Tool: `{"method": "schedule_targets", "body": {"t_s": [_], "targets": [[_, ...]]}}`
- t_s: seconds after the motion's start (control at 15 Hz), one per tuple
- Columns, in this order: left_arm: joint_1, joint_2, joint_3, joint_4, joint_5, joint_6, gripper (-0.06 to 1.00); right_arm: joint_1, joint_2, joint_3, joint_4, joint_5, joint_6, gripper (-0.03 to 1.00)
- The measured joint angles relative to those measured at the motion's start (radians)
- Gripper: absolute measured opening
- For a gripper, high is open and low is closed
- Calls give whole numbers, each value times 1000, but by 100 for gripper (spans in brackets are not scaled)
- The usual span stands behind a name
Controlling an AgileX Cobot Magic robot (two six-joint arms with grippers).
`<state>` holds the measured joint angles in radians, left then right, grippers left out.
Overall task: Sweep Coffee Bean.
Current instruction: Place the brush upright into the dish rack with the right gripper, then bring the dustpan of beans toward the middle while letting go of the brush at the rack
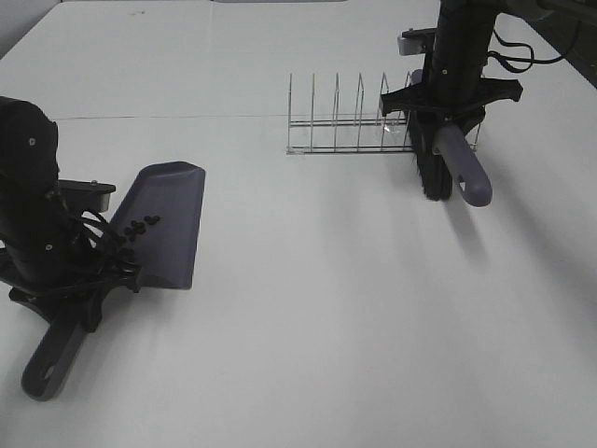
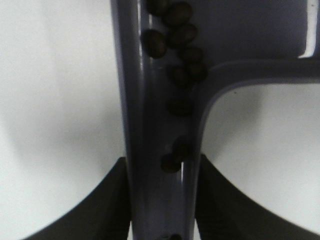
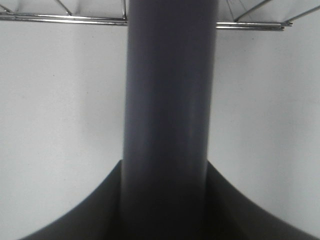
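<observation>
left gripper [image 1: 70, 294] clamped on dustpan [image 1: 168, 219] handle | coffee beans [image 1: 138, 227] sitting in pan, some down in the handle channel | right gripper [image 1: 446, 117] squeezing brush [image 1: 448, 163], just beside wire rack [image 1: 340, 117]

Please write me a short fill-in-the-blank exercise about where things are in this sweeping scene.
1. The coffee beans lie in the ____.
2. The right gripper holds the ____ by its handle.
3. The wire rack holds ____ dishes.

Missing words: dustpan; brush; no
</observation>
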<state>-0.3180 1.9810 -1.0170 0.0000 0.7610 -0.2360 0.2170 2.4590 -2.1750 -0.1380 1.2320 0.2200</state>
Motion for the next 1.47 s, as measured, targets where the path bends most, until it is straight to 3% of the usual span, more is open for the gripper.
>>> {"method": "schedule_targets", "body": {"t_s": [0.27,0.47,0.6,0.87,1.07,1.47], "targets": [[0,0,0,0,0,0,35,-2,0,-1,0,0,0,32],[0,0,0,0,0,1,35,-2,0,-3,-1,-4,0,68],[0,-8,0,0,-13,4,35,-2,-13,-3,-1,-4,0,78],[-13,-13,-42,-19,-22,4,35,-2,-95,-3,4,-4,0,80],[-83,-10,-115,-29,-19,-29,35,-2,-178,-5,52,-4,0,80],[-83,92,-176,-92,9,-16,35,-2,-249,20,113,-8,-28,80]]}}
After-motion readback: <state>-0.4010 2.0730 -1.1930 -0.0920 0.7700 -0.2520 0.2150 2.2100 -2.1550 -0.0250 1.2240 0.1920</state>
